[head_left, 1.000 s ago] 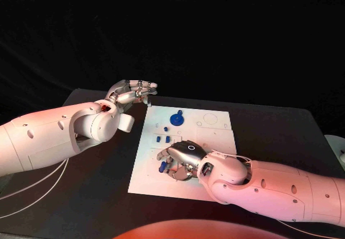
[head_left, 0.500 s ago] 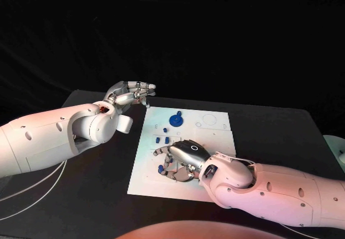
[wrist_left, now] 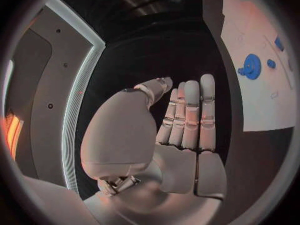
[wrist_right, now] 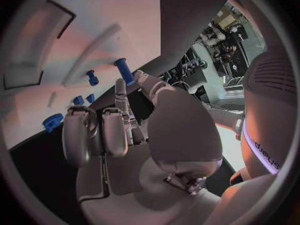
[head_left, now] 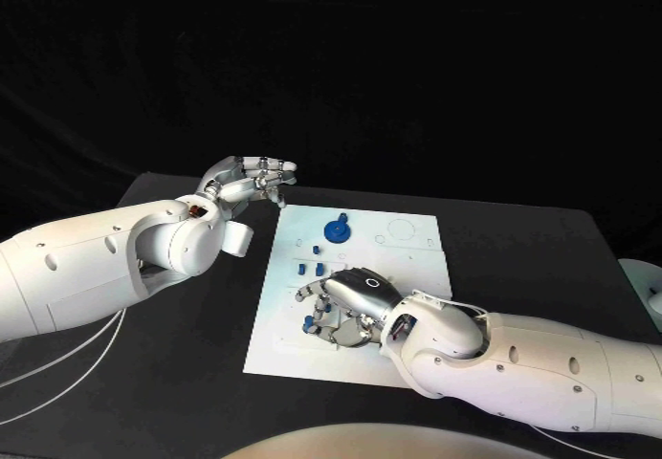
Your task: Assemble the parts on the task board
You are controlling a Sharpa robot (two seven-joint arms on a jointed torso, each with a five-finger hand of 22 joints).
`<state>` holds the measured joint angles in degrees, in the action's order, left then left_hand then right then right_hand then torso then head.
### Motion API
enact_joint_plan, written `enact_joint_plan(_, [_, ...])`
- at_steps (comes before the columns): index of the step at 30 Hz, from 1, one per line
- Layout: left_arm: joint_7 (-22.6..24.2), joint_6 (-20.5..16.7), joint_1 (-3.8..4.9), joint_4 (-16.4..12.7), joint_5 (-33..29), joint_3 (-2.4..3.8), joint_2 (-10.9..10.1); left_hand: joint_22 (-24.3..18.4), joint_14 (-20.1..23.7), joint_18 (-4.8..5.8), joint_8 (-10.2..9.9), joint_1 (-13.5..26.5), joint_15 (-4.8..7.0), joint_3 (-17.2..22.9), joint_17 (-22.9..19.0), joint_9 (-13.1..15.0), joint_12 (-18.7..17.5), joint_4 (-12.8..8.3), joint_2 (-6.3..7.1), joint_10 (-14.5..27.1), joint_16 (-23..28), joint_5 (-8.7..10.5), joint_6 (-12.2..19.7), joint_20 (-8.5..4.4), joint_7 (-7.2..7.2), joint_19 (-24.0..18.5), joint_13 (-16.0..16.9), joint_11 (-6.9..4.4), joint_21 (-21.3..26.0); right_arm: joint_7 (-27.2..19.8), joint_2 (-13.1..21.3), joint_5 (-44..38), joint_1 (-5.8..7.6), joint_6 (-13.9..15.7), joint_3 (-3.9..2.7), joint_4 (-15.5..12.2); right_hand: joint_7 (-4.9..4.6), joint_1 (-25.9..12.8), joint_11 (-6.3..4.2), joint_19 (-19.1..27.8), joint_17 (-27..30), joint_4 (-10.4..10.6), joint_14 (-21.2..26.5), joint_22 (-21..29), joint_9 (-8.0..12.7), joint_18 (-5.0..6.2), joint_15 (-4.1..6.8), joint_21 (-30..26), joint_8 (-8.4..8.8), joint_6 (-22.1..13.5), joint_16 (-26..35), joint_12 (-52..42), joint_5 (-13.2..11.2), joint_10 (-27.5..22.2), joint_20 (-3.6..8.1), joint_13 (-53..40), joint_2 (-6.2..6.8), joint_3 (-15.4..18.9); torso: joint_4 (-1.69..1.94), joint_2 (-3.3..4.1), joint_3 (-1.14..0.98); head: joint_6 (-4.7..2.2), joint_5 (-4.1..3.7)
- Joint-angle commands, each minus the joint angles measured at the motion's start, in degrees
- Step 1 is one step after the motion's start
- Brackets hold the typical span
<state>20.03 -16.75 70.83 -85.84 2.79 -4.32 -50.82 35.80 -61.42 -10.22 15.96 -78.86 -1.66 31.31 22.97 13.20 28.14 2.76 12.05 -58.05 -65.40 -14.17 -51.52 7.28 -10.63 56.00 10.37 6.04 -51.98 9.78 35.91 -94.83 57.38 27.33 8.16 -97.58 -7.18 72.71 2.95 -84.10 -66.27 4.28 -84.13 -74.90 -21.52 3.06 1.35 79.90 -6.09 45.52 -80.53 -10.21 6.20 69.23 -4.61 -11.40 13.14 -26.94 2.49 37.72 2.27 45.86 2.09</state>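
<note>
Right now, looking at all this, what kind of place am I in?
Probably a robotics lab or demo stand. A flat white task board with small blue plastic parts lies on a black table against a dark backdrop, and two silver many-fingered robot hands work there: the right hand over the board, the left hand raised beside it.

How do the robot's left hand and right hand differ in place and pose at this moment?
The left hand is off the task board, beyond its far left corner; the right hand is over the board's near part, among blue parts. The left hand's fingers lie straight together, holding nothing; the right hand's curl downward. Both are silver, on white arms.
</note>
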Motion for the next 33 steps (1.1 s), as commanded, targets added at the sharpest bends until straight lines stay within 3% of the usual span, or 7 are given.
enact_joint_plan(1, [0.33,0.52,0.04,-0.14,-0.21,0.03,0.0,-0.06,0.1,-0.35,-0.02,0.12,-0.3,-0.23,-0.06,0.01,0.2,-0.19,-0.48,0.44,0.24,0.06,0.24,0.14,0.21,0.16,0.05,0.13,0.2,-0.52,-0.02,0.12,-0.01,-2.04,0.0,0.14,-0.33,0.81,0.14,-1.96,0.06,0.05,-1.63,-10.92,-0.16,-0.79,0.01,-0.36,-0.75,1.28,0.15,0.06,0.2,-0.54,0.16,-0.05,-0.06,0.26,0.05,-0.02,0.05,0.05,-0.02])
enact_joint_plan(8, [0.32,0.48,0.04,-0.21,-0.21,0.03,-0.16,-0.06,0.11,-0.36,0.05,-0.07,-0.27,-0.16,-0.07,0.03,0.36,-0.29,-0.59,0.45,0.24,0.04,0.18,0.11,0.23,0.19,0.11,0.09,0.2,-0.27,0.83,-0.19,0.01,-1.88,0.0,-0.73,-1.08,1.17,0.91,-1.97,0.15,0.14,-1.61,-10.97,-0.58,-0.81,-0.6,-0.39,-2.5,4.8,0.12,-0.17,0.38,-0.32,-0.28,-0.28,-0.07,-0.01,0.05,-0.01,0.02,0.08,0.04])
enact_joint_plan(14, [0.32,0.46,0.04,-0.24,-0.21,0.02,-0.41,-0.06,0.11,-0.36,0.05,-0.07,-0.27,-0.16,-0.07,0.03,0.36,-0.29,-0.59,0.45,0.24,0.04,0.18,0.11,0.23,0.19,0.11,0.09,0.2,-0.7,3.82,-0.02,0.25,2.16,-0.38,-3.77,-1.07,1.01,0.7,-2.08,0.15,0.34,-1.61,-11.09,-0.27,-0.84,-0.56,-0.16,-2.19,4.46,0.06,-1.01,0.22,0.97,-0.4,-0.77,0.36,0.3,-0.11,-0.02,-0.03,-0.08,-0.13])
enact_joint_plan(21, [0.35,0.42,0.03,-0.2,-0.21,-0.05,-0.57,-0.06,0.11,-0.36,0.05,-0.07,-0.27,-0.16,-0.07,0.03,0.36,-0.29,-0.59,0.45,0.24,0.04,0.18,0.11,0.23,0.19,0.11,0.09,0.2,-3.45,10.45,11.8,2.69,6.18,-0.96,-7.78,-1.0,0.19,0.46,-2.86,-0.86,1.74,-1.87,-11.91,-0.19,-1.24,-0.31,1.76,-3.05,6.29,-0.54,-3.63,0.3,4.1,-0.24,-2.87,0.49,1.79,-0.2,-0.21,-0.01,-0.57,-1.22])
enact_joint_plan(25, [0.29,0.42,0.03,-0.2,-0.21,-0.16,-0.63,-0.06,0.11,-0.36,0.05,-0.07,-0.27,-0.16,-0.07,0.03,0.36,-0.29,-0.59,0.45,0.24,0.04,0.18,0.11,0.23,0.19,0.11,0.09,0.2,-3.84,14.99,22.29,4.47,4.31,-1.04,-9.15,-0.34,-0.92,-0.27,-3.22,-2.7,3.44,-2.25,-12.36,-1.46,-1.42,0.23,2.7,-6.01,10.58,-1.53,-7.44,1.19,5.54,0.1,-6.6,-0.25,2.9,-0.35,-0.23,0.01,-0.71,-2.35])
enact_joint_plan(30, [0.26,0.36,0.04,-0.32,-0.22,-0.3,-0.63,-0.06,0.11,-0.36,0.05,-0.07,-0.27,-0.16,-0.07,0.03,0.36,-0.29,-0.59,0.45,0.24,0.04,0.18,0.11,0.23,0.19,0.11,0.09,0.2,-1.4,21.89,29.49,5.95,-0.31,-0.82,-10.38,0.79,-1.38,-1.35,-3.53,-2.08,4.72,-2.16,-12.77,-3.6,-1.61,1.12,3.5,-8.3,11.49,-1.44,-15.54,1.56,5.86,0.94,-14.5,-0.52,4.7,-0.74,-0.5,0.17,-0.61,-3.59])
enact_joint_plan(33, [0.32,0.38,0.04,-0.43,-0.22,-0.34,-0.59,-0.06,0.13,-0.36,0.1,-0.16,-0.25,-0.16,-0.08,0.05,0.49,-0.36,-0.6,0.49,0.24,0.05,0.14,0.1,0.23,0.21,0.15,0.09,0.2,0.51,24.9,29.18,6.09,-1.8,-0.51,-10.89,1.43,-1.83,-1.97,-4.53,-4.5,6.36,-2.73,-13.81,-6.19,-2.21,1.62,6.24,-10.66,11.31,-2.68,-30.39,4.42,5.01,1.27,-29.72,-0.46,6.81,-1.06,-0.61,0.17,-0.41,-4.09])
